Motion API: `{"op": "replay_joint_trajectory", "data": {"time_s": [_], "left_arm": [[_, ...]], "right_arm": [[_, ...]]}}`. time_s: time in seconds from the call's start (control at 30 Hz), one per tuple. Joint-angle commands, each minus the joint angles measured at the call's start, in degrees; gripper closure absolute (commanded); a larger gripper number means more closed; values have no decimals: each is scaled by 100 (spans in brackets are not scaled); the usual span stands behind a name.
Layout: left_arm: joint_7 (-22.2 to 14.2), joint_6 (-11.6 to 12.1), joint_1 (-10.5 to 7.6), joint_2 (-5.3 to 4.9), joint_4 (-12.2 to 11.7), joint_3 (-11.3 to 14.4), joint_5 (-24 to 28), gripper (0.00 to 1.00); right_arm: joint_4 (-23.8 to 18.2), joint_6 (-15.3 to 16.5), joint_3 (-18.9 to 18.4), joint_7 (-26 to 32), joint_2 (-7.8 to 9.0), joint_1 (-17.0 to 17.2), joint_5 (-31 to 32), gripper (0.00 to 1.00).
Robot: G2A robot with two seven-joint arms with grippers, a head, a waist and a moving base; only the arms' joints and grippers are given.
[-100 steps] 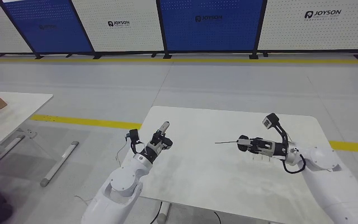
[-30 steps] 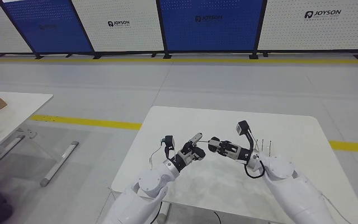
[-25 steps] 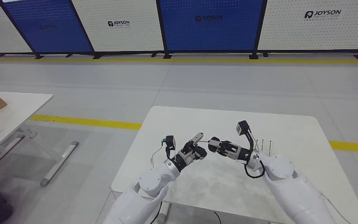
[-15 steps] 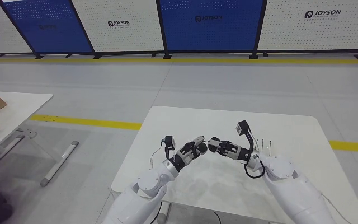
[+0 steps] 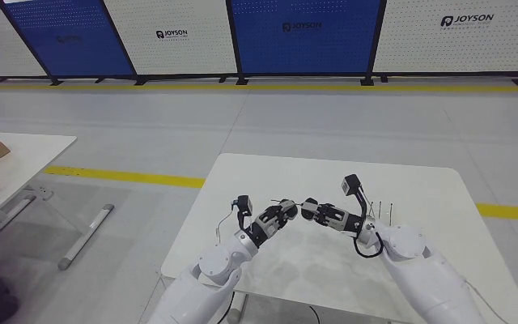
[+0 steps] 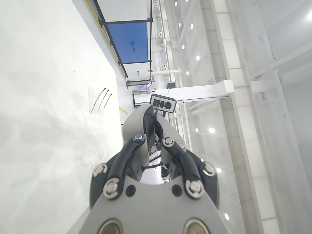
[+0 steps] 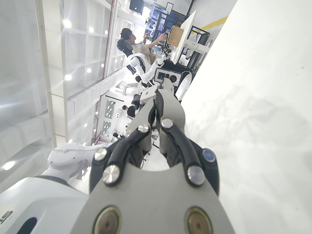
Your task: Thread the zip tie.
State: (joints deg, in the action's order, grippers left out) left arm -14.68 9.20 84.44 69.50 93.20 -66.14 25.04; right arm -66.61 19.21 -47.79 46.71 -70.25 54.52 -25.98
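**Two arms share one zip tie above the middle of the surface.**

In the centre of the top view we see the left fingers (image 6: 132, 125) and right fingers (image 7: 170, 103) tip to tip well above the surface (image 5: 267, 174). Both pairs are closed on the zip tie (image 6: 155, 116), a thin black strip running out between them in the wrist views. We judge the shared hold lets the tie change hands, the right fingers passing it to the left. Holding it off the surface leaves room to bend a loop. Which end sits in which fingers is too small to tell. Three spare ties (image 6: 102, 100) lie apart, right of centre in the top view, out of the way of the work.
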Motion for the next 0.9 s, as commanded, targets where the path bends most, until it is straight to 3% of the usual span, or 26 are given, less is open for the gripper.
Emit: {"op": "replay_joint_trajectory", "data": {"time_s": [0.0, 0.17, 0.23, 0.27, 0.3, 0.57, 0.87], "left_arm": [[46, 28, 5, 1, 2, 7, -68, 100], [59, 47, 15, -1, 5, 13, -180, 100], [93, 66, 27, -2, 9, 22, -268, 100], [85, 62, 28, -2, 10, 30, -282, 100], [82, 58, 27, -2, 10, 32, -295, 100], [177, 105, 55, -8, 29, 21, -516, 100], [902, 243, 226, -1, 122, 40, -1262, 100]], "right_arm": [[-96, -93, -20, -31, 3, 52, 47, 100], [-211, -250, -112, 88, 22, 98, 121, 97], [-243, -293, -145, 118, 25, 119, 139, 75], [-253, -314, -157, 132, 26, 129, 140, 60], [-263, -329, -170, 142, 26, 137, 142, 0], [-314, -400, -316, 123, 29, 219, 129, 0], [-441, -691, -806, -98, 139, 502, 102, 0]]}}
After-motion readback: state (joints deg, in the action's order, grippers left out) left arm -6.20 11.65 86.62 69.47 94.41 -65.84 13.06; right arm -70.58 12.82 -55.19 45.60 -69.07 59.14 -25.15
